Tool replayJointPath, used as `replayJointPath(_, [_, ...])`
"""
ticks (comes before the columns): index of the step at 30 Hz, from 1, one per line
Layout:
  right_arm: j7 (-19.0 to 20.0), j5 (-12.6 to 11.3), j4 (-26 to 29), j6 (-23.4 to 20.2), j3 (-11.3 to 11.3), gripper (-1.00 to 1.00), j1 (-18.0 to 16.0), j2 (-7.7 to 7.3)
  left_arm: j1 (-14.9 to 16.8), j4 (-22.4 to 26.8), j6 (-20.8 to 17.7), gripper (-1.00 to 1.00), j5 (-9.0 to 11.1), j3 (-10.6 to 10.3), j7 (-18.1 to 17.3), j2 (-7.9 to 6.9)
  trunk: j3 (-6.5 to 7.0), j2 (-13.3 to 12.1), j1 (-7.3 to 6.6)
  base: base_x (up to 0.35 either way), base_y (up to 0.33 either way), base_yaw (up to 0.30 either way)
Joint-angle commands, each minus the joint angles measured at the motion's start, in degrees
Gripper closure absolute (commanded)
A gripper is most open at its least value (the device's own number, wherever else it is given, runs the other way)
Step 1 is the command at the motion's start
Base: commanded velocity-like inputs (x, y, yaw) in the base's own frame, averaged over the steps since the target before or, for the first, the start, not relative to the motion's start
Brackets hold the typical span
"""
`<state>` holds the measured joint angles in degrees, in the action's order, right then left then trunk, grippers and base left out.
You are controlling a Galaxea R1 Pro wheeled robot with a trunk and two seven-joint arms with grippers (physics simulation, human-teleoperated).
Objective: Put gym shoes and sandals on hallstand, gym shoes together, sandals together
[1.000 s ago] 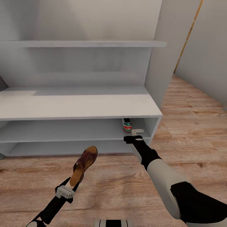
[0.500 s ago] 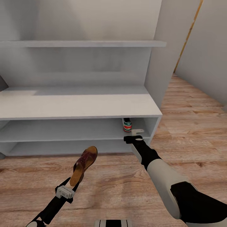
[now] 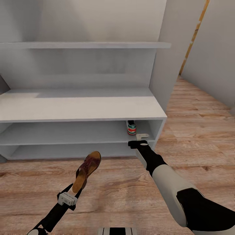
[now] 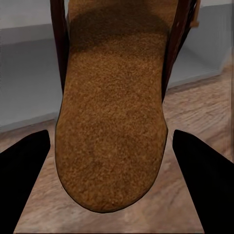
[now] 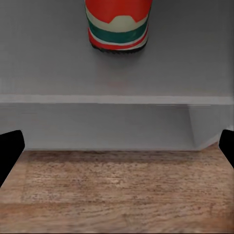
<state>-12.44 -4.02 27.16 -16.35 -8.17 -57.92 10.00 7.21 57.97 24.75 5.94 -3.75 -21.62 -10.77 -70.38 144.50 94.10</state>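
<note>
A white gym shoe (image 3: pixel 131 128) with green stripes and a red heel stands on the upper shelf of the light-grey hallstand (image 3: pixel 81 109), at its right end. My right gripper (image 3: pixel 139 139) hovers open just in front of that shelf's edge, a little short of the shoe's heel (image 5: pixel 118 27); its fingertips (image 5: pixel 9 151) show far apart with nothing between them. My left gripper (image 3: pixel 75 193) is shut on the heel end of a dark brown sandal (image 3: pixel 86 170), held above the corridor floor (image 3: pixel 124 186) in front of the rack. Its tan footbed (image 4: pixel 114 112) lies between the black fingers (image 4: pixel 24 180).
A thin floating wall shelf (image 3: pixel 85 45) hangs above the hallstand. A grey wall corner (image 3: pixel 163 78) stands right beside the rack's right end. Wood floor (image 3: pixel 202 124) stretches to the right and back. The hallstand's lower shelf (image 3: pixel 65 150) is bare.
The whole picture has shifted slightly, so the camera moved. Both arms, the held sandal and the gym shoe keep their places.
</note>
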Motion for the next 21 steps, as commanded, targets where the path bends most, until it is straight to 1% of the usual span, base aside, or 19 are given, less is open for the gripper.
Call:
replayJointPath(1, [0.0, 0.0, 0.0, 0.0, 0.0, -1.00, 0.0, 0.00, 0.0, 0.0, 0.0, 1.00, 0.0, 0.0, 0.0, 0.00, 0.00, 0.0, 0.00, -0.210, 0.000, 0.000])
replayJointPath(5, [0.0, 0.0, 0.0, 0.0, 0.0, -1.00, 0.0, 0.00, 0.0, 0.0, 0.0, 1.00, 0.0, 0.3, 0.0, -0.01, 0.00, 0.0, 0.00, -0.175, 0.000, 0.000])
replayJointPath(9, [0.0, 0.0, 0.0, 0.0, 0.0, -1.00, 0.0, 0.00, 0.0, 0.0, 0.0, 1.00, 0.0, 0.7, 0.0, 0.02, 0.00, 0.0, 0.00, -0.098, 0.000, 0.000])
replayJointPath(21, [0.0, 0.0, 0.0, 0.0, 0.0, -1.00, 0.0, 0.00, 0.0, 0.0, -0.1, 1.00, 0.0, 1.1, -0.1, 0.04, 0.00, 0.0, 0.00, -0.030, 0.000, 0.000])
